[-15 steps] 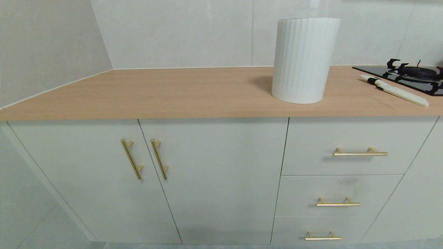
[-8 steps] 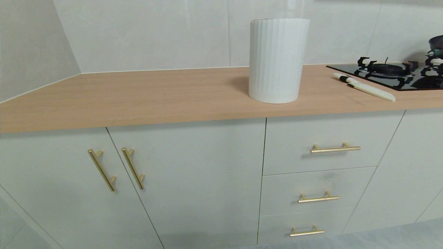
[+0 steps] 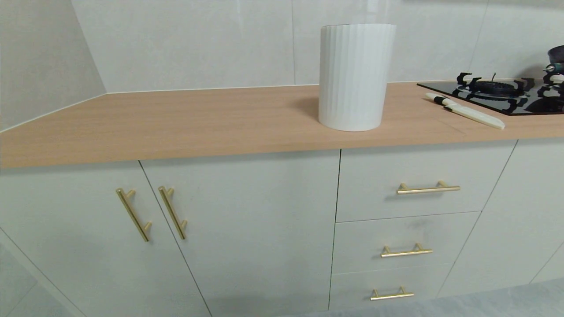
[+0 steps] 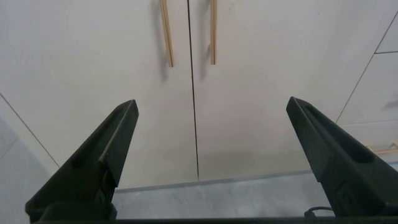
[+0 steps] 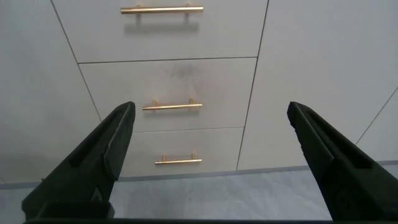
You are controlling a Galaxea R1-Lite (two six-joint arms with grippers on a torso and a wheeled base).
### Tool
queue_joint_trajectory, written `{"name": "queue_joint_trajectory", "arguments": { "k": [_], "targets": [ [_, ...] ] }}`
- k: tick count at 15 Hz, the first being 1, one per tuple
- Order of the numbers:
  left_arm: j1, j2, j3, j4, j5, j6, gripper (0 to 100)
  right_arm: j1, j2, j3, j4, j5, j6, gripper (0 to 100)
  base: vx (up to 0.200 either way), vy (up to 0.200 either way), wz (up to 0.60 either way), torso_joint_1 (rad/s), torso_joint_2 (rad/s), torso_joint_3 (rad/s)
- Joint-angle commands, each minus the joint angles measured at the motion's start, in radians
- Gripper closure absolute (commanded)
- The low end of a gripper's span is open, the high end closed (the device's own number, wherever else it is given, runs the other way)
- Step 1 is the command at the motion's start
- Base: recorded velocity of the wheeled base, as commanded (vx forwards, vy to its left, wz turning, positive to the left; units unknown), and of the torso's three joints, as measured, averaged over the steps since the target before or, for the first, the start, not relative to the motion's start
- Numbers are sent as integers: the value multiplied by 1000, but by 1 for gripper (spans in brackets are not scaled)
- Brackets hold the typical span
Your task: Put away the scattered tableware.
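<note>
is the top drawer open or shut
Shut: the top drawer sits flush with the middle drawer below it, no gap showing.

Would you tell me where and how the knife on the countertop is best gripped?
Probably take the knife by its short handle, from straight above, closing across its width: it lies flat on the countertop beside the stove.

The tall white ribbed container hides its own inside. The black glass hob and a dark pot are cut off by the head view's right edge. The dark fingers of the left gripper and right gripper run past their wrist views' edges.
</note>
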Motion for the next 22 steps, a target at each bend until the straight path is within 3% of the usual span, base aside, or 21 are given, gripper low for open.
{"name": "queue_joint_trajectory", "arguments": {
  "k": [1,12,22],
  "targets": [
    [0,2,0,0,0,0,0,0,0,0,0,1,1,0,0,0,600,7,7,2],
    [0,0,0,0,1,-1,0,0,0,0,0,0,1,0,0,0,0,0,0,0],
    [0,2,0,0,0,-1,0,0,0,0,0,0,1,0,0,-180,0,3,2,1]
  ]
}}
